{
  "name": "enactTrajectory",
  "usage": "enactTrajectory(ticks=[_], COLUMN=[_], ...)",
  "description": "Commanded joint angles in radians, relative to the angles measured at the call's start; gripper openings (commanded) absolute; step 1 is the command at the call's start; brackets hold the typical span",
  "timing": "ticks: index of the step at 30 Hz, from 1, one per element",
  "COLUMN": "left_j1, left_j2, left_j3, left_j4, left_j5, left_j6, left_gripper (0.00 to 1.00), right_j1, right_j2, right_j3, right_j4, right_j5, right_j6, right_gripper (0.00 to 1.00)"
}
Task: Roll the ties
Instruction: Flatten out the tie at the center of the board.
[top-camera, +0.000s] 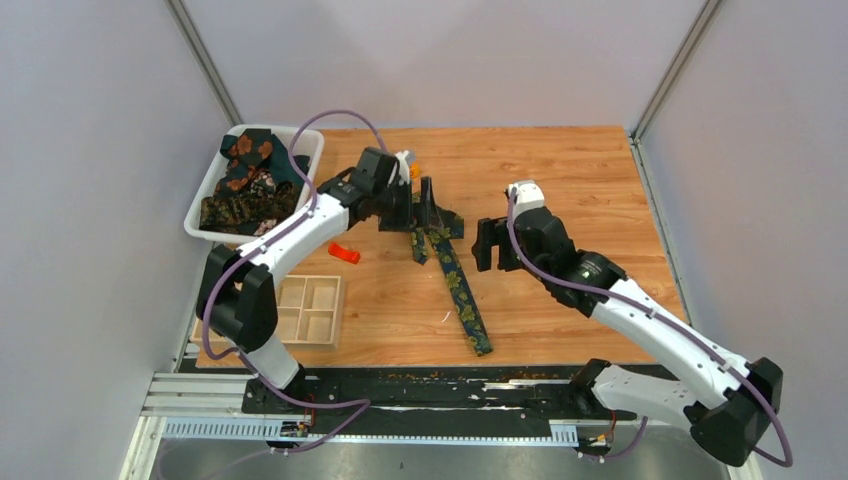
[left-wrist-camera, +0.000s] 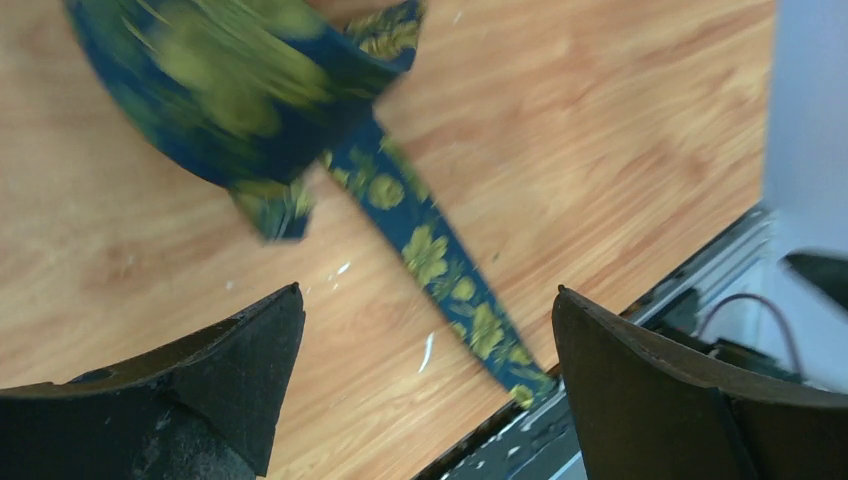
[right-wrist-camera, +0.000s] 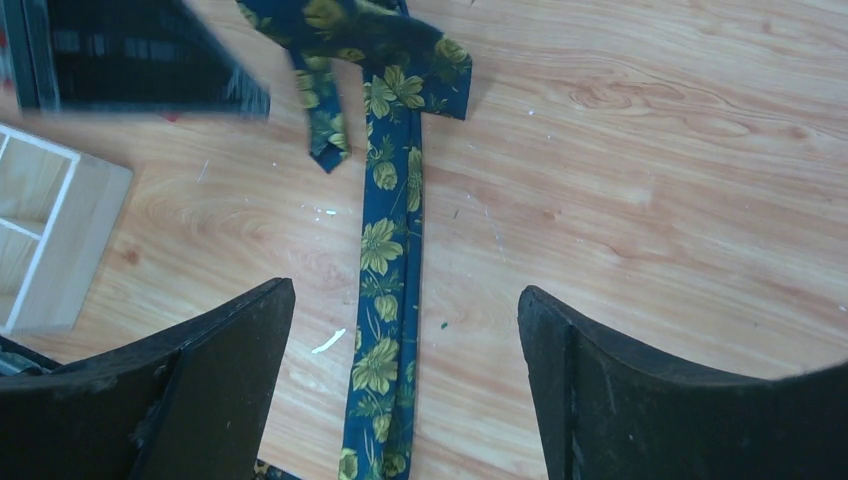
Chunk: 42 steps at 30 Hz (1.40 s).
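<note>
Cloth first: narrow tail of the navy tie (top-camera: 462, 290) flat on the table (top-camera: 600, 200) at lower centre of the top view, running up and left to a loose, half-curled bunch at mid-frame; likely light, limp and a little slippery, so apt to spring open once let go; best pinched across the full width at the narrow tip or at the curled end, not along one edge; right gripper (top-camera: 487, 245) just right of the strip, jaws spread, nothing held, tie lying flat below in its wrist view; left gripper (top-camera: 425, 205) at the bunched end, jaws spread wide too, holding nothing; farther off, upper left, white bin (top-camera: 308, 140) heaped with more ties (top-camera: 245, 185), dark with orange blooms; rolled or not, hard to tell.
</note>
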Motion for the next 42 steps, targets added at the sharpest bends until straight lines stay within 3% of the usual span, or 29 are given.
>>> enactTrajectory(ticks=[1,6,11,14,18,22,29,35,39,42], left_j1=[-0.014,-0.011,-0.026,-0.097,-0.265,-0.452,-0.607,-0.689,-0.728,-0.738], left_j2=[-0.097,-0.147,-0.346,-0.43,-0.451,-0.384,-0.206,-0.046,0.041,0.131], left_j3=[-0.137,-0.239,-0.451,-0.537,-0.582,-0.575,-0.501,-0.353,-0.266,-0.176], left_j4=[0.015,0.015,0.105,0.091,0.07,0.142,0.27,0.241,0.224,0.124], left_j5=[-0.103,-0.167,-0.294,-0.338,-0.454,-0.525,-0.55,-0.557,-0.576,-0.599], left_j6=[0.013,-0.062,-0.132,-0.142,-0.205,-0.293,-0.316,-0.322,-0.328,-0.352], left_gripper=[1.0,1.0,0.98,0.96,0.94,0.9,0.89,0.99,1.0,0.98], right_j1=[-0.05,-0.111,-0.229,-0.277,-0.298,-0.363,-0.399,-0.454,-0.5,-0.523], right_j2=[0.097,0.243,0.375,0.486,0.646,0.799,1.014,1.063,1.053,1.049], right_j3=[0.045,0.117,0.216,0.316,0.484,0.651,0.924,0.988,0.987,0.968], right_j4=[0.114,0.128,0.169,0.145,0.038,0.034,-0.162,-0.179,-0.165,-0.152], right_j5=[-0.159,-0.354,-0.553,-0.652,-0.633,-0.718,-0.811,-0.823,-0.837,-0.852], right_j6=[-0.062,-0.131,-0.185,-0.223,-0.278,-0.22,-0.331,-0.317,-0.295,-0.279], right_gripper=[0.85,0.86,0.87,0.87,0.86,0.84,0.82,0.81,0.81,0.81])
